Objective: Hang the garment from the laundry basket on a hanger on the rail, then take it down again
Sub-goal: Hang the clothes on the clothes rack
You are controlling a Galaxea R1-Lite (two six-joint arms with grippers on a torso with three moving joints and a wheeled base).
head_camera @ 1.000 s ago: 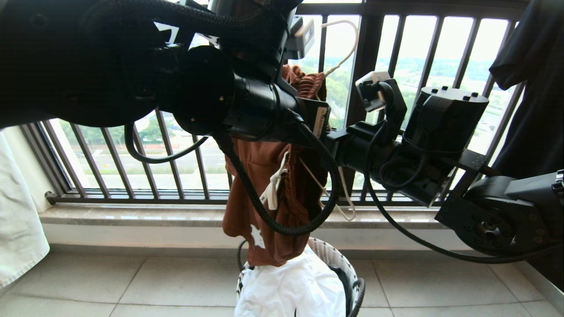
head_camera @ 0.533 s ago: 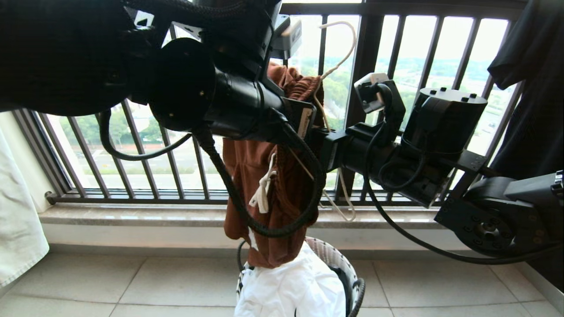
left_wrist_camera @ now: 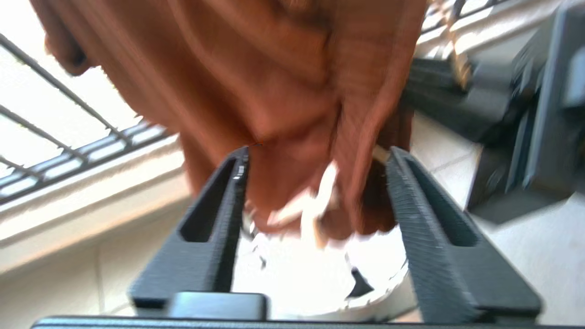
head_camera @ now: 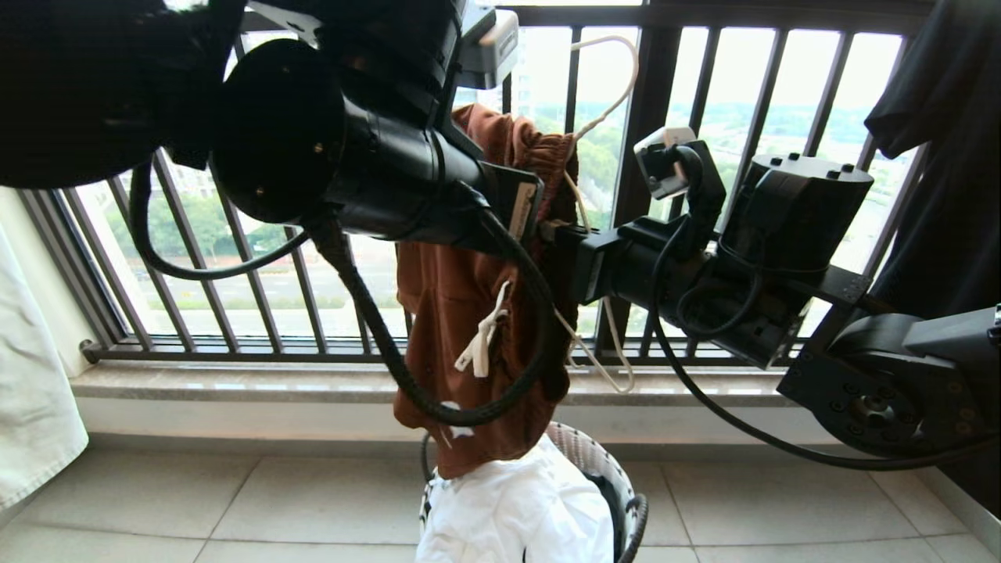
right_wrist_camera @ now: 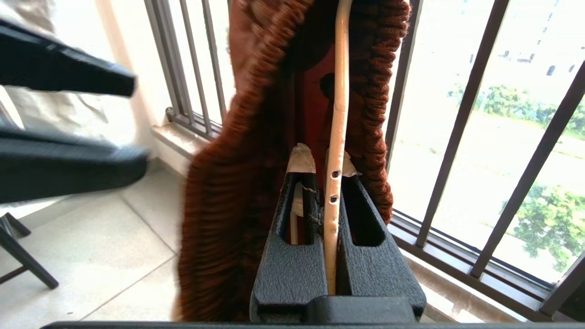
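Above the small round laundry basket with white liner (head_camera: 618,477), the rust-brown soft shorts with white drawstring (head_camera: 461,313) hang on a thin cream-white wire hanger (head_camera: 606,117), in front of the black balcony bars (head_camera: 649,94). The right gripper (right_wrist_camera: 325,167) pinches the hanger wire tightly between its closed fingers, the gathered waistband draped around it. The left gripper (left_wrist_camera: 315,160) stands with fingers wide apart on both sides of the hanging fabric and grips nothing. A black T-shirt (head_camera: 946,156) hangs at the right.

Tiled floor (head_camera: 195,500); laundry basket (head_camera: 626,500) standing on it.
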